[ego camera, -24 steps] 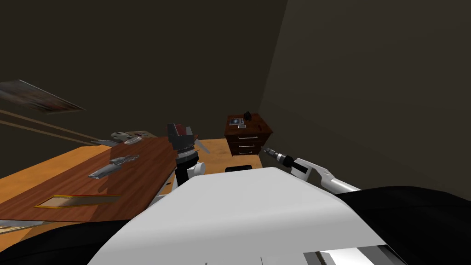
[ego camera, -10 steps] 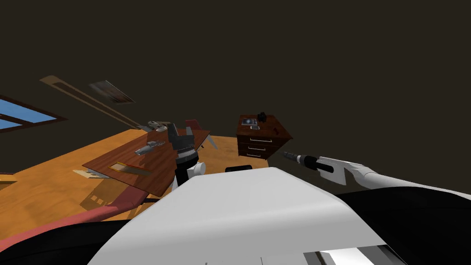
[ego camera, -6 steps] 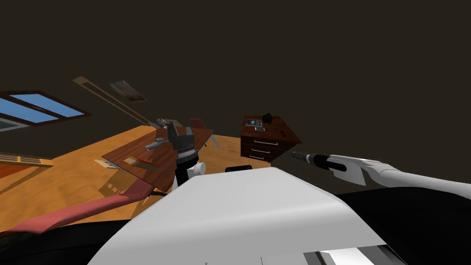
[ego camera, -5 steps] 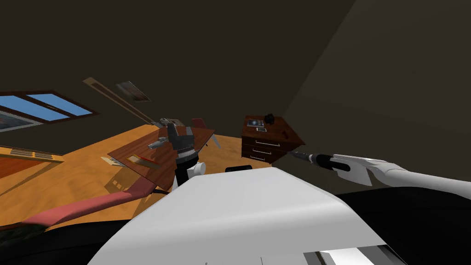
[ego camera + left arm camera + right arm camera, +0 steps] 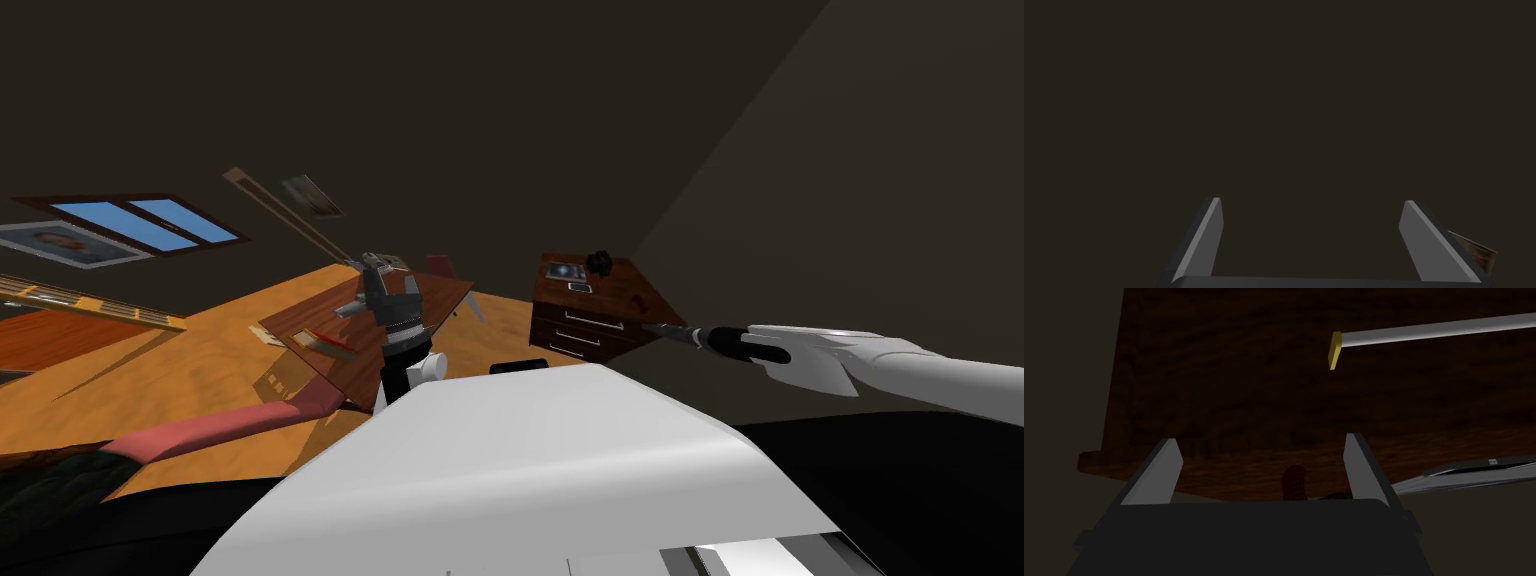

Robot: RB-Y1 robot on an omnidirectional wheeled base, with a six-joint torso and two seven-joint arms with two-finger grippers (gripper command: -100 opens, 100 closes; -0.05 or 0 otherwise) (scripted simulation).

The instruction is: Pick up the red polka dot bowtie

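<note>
One wide, empty right claw (image 5: 1263,440).

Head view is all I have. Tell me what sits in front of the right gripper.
Observer: In the right wrist view, a small dark red dotted bowtie shows low between the open fingers of the right gripper, by the edge of the dark wooden dresser.
Operator: Now report the left gripper's fingers.
Observer: The left wrist view shows the left gripper open, with nothing between its fingers.
</note>
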